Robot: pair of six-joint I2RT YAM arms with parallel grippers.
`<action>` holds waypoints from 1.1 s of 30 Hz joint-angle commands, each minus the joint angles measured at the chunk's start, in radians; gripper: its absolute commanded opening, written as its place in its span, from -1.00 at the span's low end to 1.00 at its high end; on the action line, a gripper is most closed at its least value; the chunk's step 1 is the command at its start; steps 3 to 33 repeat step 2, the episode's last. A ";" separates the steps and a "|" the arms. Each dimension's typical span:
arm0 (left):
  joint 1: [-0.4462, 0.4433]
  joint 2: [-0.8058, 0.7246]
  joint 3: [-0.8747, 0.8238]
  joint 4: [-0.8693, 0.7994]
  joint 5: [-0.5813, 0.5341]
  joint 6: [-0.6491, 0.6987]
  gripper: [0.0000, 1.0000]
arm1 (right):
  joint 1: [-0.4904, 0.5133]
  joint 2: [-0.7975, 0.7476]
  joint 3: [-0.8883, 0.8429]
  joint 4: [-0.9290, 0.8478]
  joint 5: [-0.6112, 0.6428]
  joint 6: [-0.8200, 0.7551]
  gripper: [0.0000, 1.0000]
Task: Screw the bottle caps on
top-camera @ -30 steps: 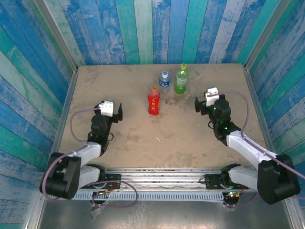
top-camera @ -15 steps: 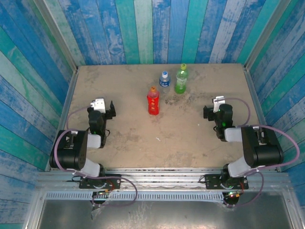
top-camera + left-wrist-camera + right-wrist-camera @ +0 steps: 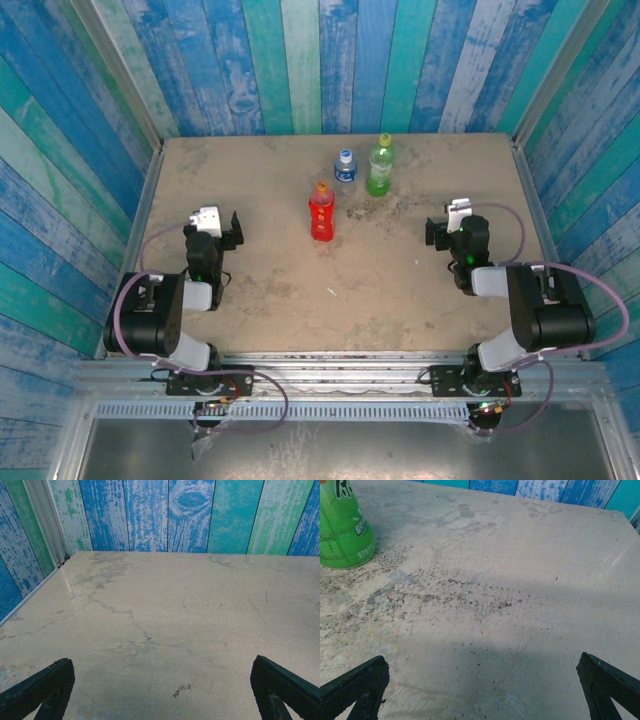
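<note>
We see red bottle (image 3: 322, 218) with orange cap (image 3: 322, 187), clear bottle (image 3: 345, 172) with blue cap (image 3: 345, 155), green bottle (image 3: 379, 176) with yellow-green cap (image 3: 383, 139), our left hand (image 3: 232, 229) and right hand (image 3: 436, 232) wide open, empty

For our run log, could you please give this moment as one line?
left pincer: open, empty | right pincer: open, empty | red bottle, clear bottle, green bottle: upright, capped, apart from both pincers

The red bottle (image 3: 321, 215), clear bottle (image 3: 345, 167) and green bottle (image 3: 379, 168) stand mid-table; the tabletop (image 3: 250, 290) elsewhere lies open.
</note>
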 commanded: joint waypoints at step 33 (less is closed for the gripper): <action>0.004 0.018 0.015 0.009 0.005 -0.007 0.88 | -0.005 -0.010 0.013 0.027 -0.014 0.010 1.00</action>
